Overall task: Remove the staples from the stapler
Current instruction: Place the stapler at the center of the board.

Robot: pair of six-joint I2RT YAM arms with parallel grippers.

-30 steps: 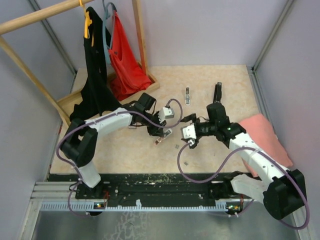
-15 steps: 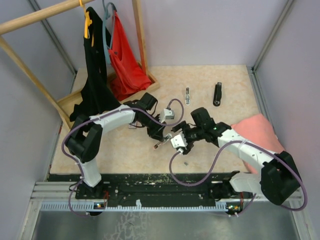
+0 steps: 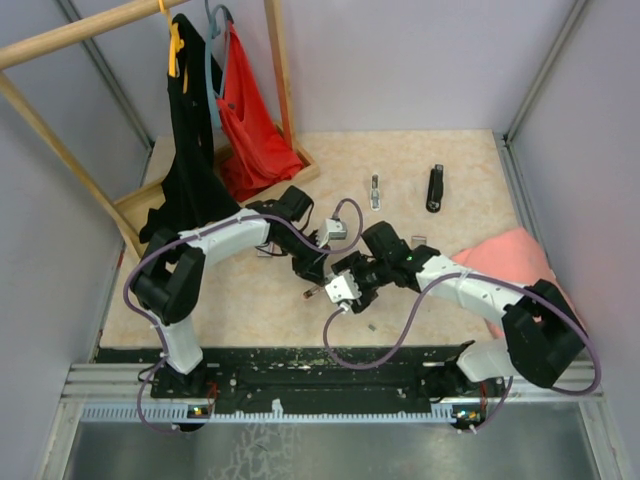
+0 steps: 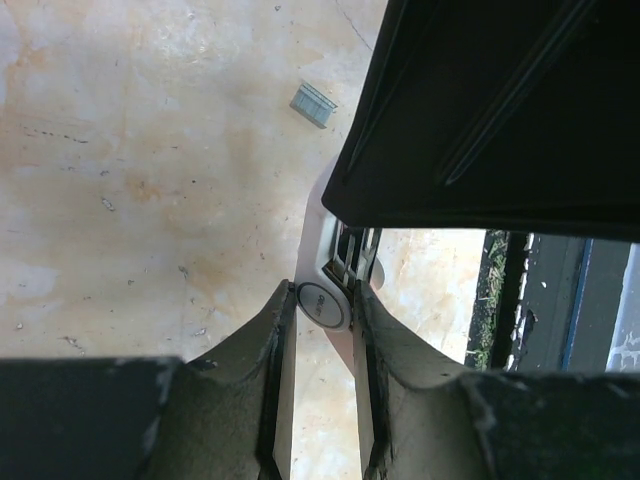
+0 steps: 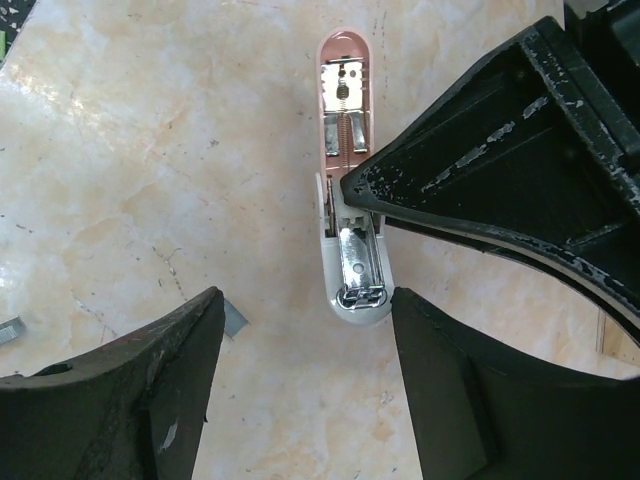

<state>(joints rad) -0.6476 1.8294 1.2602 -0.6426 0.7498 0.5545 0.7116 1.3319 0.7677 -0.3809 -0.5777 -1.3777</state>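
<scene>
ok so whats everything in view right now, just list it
stapler: 1, pink and white, opened, mid table, in the left gripper
staples: at least 2 short strips, grey, loose on the table by the stapler
slim tool: 1, black, far right of table
metal piece: 1 or 2, silver, far middle
cloth: 1, pink, right edge
black garment: 1, hanging on the rack
red garment: 1, hanging beside it
rack: 1, wood, far left corner
table: 1, beige marble
left gripper: 1, black, shut on the stapler
right gripper: 1, black, open, a finger each side of the stapler's end
</scene>
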